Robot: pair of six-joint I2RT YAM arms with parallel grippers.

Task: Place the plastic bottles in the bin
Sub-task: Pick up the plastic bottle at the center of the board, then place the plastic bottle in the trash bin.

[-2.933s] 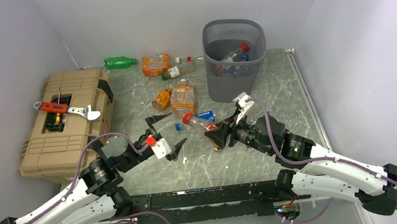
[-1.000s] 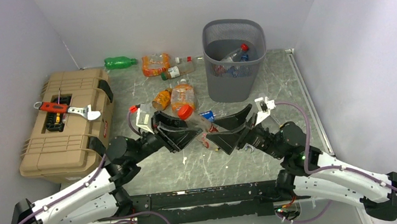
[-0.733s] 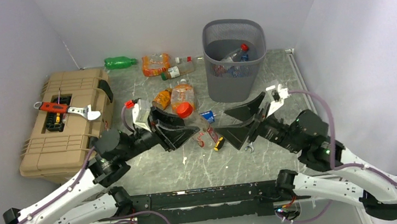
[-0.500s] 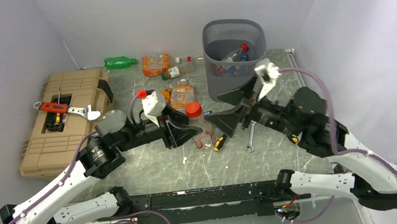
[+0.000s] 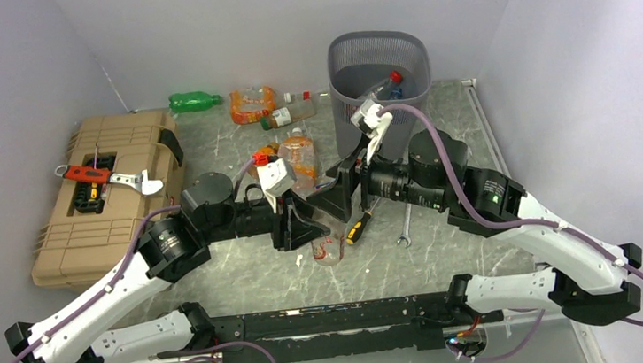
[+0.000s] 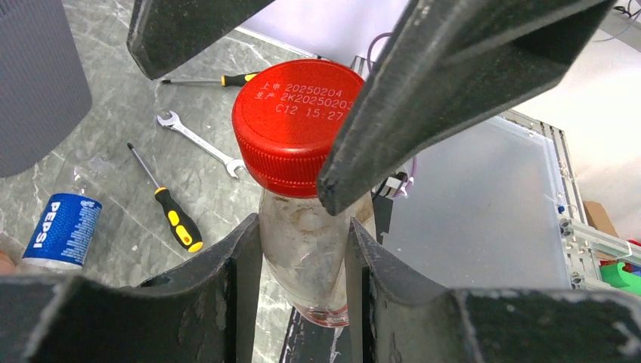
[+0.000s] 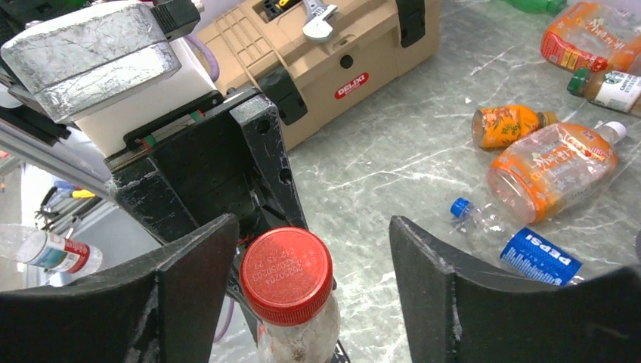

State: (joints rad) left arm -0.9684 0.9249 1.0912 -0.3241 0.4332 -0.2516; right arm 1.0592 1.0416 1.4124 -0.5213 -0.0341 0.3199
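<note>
A clear plastic bottle [image 6: 310,257] with a red cap [image 6: 298,125] is gripped by its neck in my left gripper [image 6: 302,227], which is shut on it above the table's middle [image 5: 309,229]. Its red-labelled lower end [image 5: 329,250] hangs below the jaws. My right gripper [image 7: 314,249] is open, its fingers [image 7: 453,287] on either side of the cap [image 7: 287,272] with gaps both sides. The dark mesh bin [image 5: 410,120] stands at the back right with bottles [image 5: 384,86] in it. More bottles lie loose: a Pepsi one [image 7: 540,257], orange ones [image 7: 555,170], a green one [image 5: 194,100].
A tan toolbox [image 5: 106,198] with tools on its lid sits at the left. A yellow-and-black screwdriver [image 5: 358,229] and a wrench [image 5: 404,227] lie on the marble table [image 5: 456,133] under the grippers. Walls close in at the back and both sides.
The left gripper has carried the bottle right and toward the near edge. The right gripper has swung left from beside the bin to straddle the bottle's cap.
</note>
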